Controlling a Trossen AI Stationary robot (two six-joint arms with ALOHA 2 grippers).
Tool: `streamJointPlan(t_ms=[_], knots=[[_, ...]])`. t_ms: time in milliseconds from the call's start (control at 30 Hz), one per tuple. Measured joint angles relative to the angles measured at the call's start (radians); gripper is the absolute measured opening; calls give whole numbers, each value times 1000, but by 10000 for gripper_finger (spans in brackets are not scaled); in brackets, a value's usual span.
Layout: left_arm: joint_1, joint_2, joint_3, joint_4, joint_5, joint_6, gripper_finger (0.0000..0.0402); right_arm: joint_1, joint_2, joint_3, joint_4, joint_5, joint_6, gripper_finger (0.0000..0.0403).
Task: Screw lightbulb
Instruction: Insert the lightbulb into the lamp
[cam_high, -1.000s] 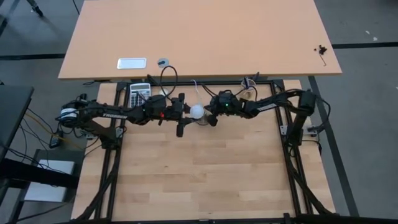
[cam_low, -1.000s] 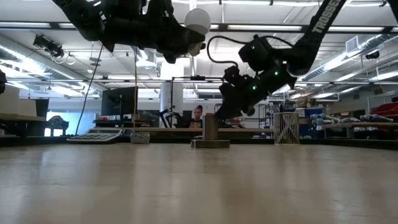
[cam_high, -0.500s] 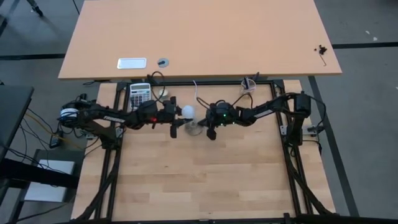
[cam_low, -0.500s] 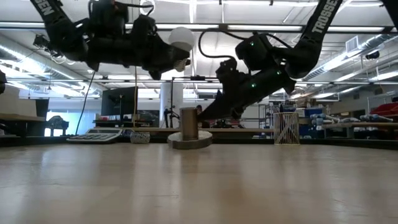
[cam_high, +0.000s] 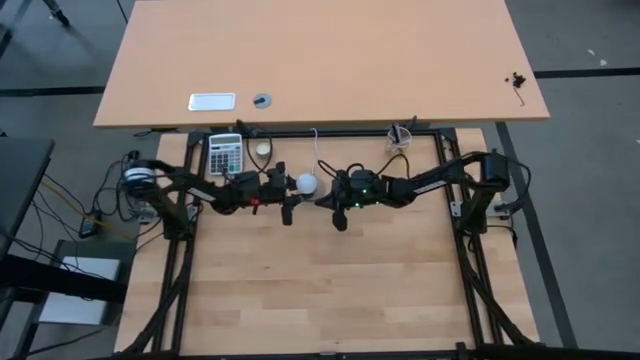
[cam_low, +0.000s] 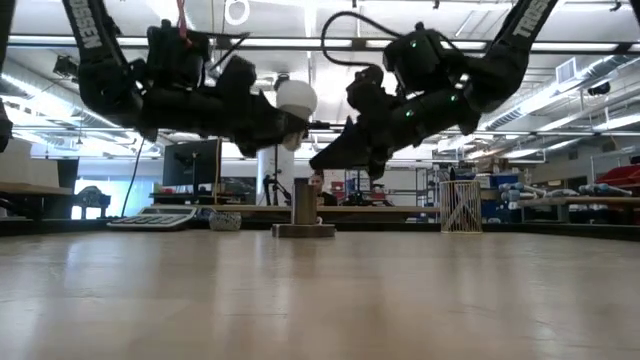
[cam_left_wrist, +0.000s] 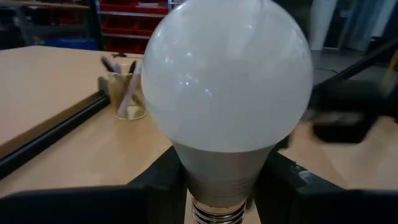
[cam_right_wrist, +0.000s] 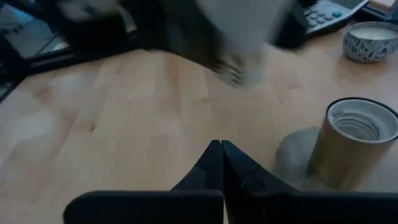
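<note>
The left end effector (cam_low: 283, 130) grips the lightbulb (cam_low: 296, 98) by its grey neck, held in the air with the globe tilted up and away from the wrist and the long axis slanted. In the left wrist view the screw end is cut off at the frame edge. The right end effector (cam_low: 318, 160), its fingers pinched together and empty, hangs just beyond the globe. Below both, the low view shows the socket (cam_low: 304, 208) upright on the counter (cam_low: 320, 300); the high view hides it under the arms. The right wrist view shows its open threaded mouth, with the bulb only a blur.

a light wooden table (cam_high: 330, 290) carries a socket (cam_low: 303, 208), calculator (cam_high: 224, 152) and small bowl (cam_high: 262, 147)
</note>
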Motion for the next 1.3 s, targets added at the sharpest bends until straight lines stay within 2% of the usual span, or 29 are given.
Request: streamJointPlan(t_ms=[200,300,500,633,900,1300], knots=[[45,135,3,194,-53,-28,133,30,-132,0,-158,95,-17,2],[71,194,13,205,-94,-51,133,46,-189,0,-202,155,-33,3],[79,284,108,199,-97,-59,133,63,-244,0,-193,186,-77,3],[80,302,134,188,-117,-44,133,62,-250,0,-203,206,-80,3],[80,298,109,185,-211,4,133,62,-249,0,-213,207,-98,3],[80,298,82,177,-216,-5,133,62,-249,0,-184,207,-109,3]])
